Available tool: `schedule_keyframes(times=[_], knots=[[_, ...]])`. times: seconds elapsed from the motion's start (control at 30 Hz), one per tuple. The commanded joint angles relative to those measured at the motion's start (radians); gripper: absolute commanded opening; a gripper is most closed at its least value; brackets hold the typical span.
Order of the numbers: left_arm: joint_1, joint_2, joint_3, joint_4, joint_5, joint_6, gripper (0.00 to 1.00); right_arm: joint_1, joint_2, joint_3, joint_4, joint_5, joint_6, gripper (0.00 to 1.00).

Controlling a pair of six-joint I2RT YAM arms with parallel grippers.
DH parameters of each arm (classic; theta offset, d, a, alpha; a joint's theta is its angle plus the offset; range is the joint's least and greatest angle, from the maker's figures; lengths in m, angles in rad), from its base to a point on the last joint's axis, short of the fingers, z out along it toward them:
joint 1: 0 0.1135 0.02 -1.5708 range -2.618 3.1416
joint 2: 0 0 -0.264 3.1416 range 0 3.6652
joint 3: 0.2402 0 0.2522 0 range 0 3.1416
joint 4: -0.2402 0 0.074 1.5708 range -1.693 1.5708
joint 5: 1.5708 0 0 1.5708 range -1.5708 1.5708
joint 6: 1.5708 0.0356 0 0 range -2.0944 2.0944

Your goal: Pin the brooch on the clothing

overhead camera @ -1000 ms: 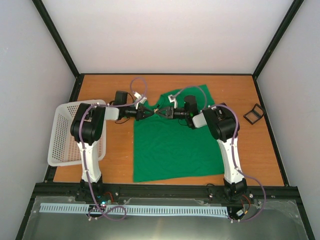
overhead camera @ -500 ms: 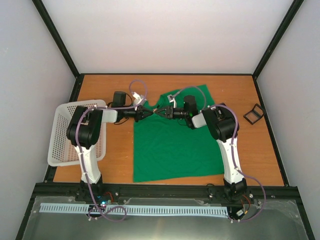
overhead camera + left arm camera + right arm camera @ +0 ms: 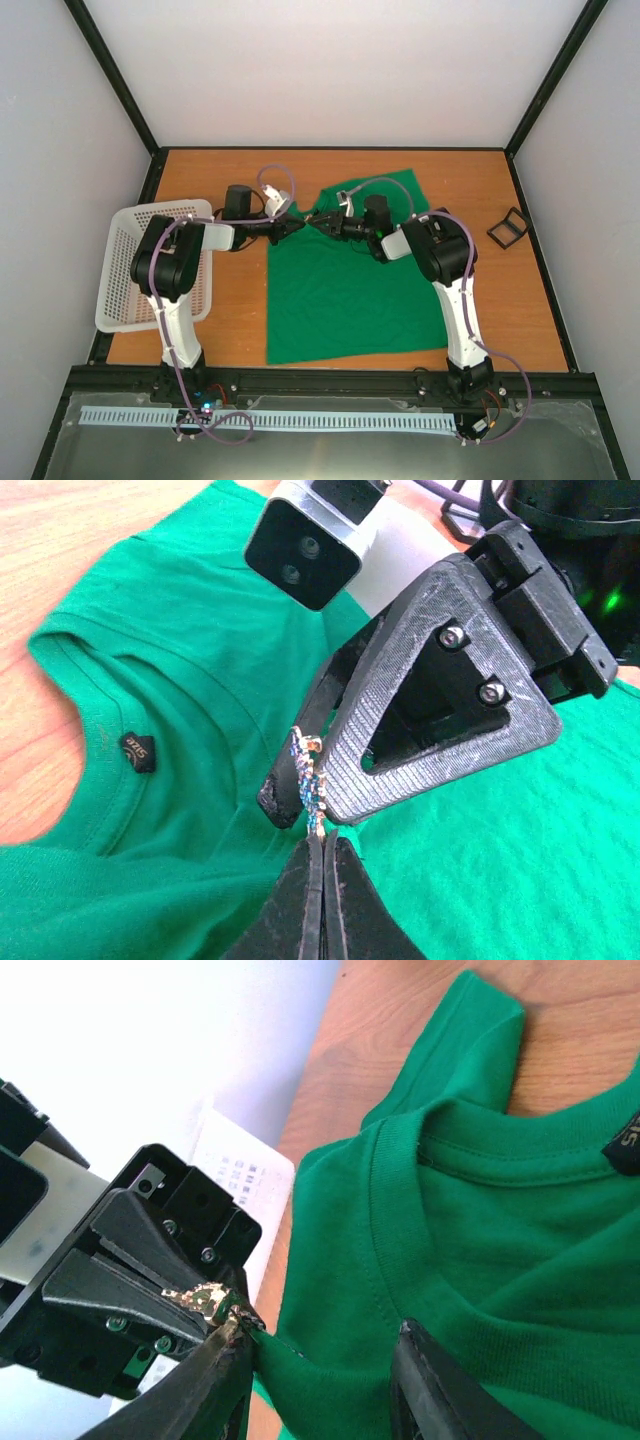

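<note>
Pinning action up by the shirt (image 3: 340, 300) collar, toward the far edge of the desk (image 3: 450, 170). Clamped the brooch (image 3: 308, 775) tight in the left fingers (image 3: 300, 910), parked the right fingers (image 3: 215, 1385) half-open alongside, probably to steady fabric.

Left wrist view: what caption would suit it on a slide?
Shut left gripper holds the tiny brooch beside the right gripper, just over the green T-shirt.

Lower end of the brooch (image 3: 306, 772) hidden inside the left tool (image 3: 322, 845).
</note>
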Motion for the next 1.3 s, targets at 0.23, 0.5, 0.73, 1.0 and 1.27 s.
schedule_keyframes(times=[0.23, 0.5, 0.73, 1.0, 1.27], knots=[[-0.042, -0.095, -0.057, 0.125, 0.006, -0.082, 0.01, 0.012, -0.103, -0.026, -0.184, 0.422, -0.019, 0.35], [-0.043, -0.095, -0.07, 0.145, -0.085, -0.134, 0.01, 0.016, -0.142, -0.05, -0.204, 0.483, -0.035, 0.35], [-0.044, -0.089, -0.069, 0.131, -0.171, -0.145, 0.01, 0.022, -0.188, -0.07, -0.273, 0.522, -0.077, 0.35], [-0.044, -0.089, -0.075, 0.125, -0.193, -0.142, 0.01, 0.024, -0.231, -0.112, -0.29, 0.534, -0.119, 0.36], [-0.044, -0.108, -0.094, 0.113, -0.208, -0.1, 0.01, 0.01, -0.292, -0.126, -0.309, 0.468, -0.28, 0.41]])
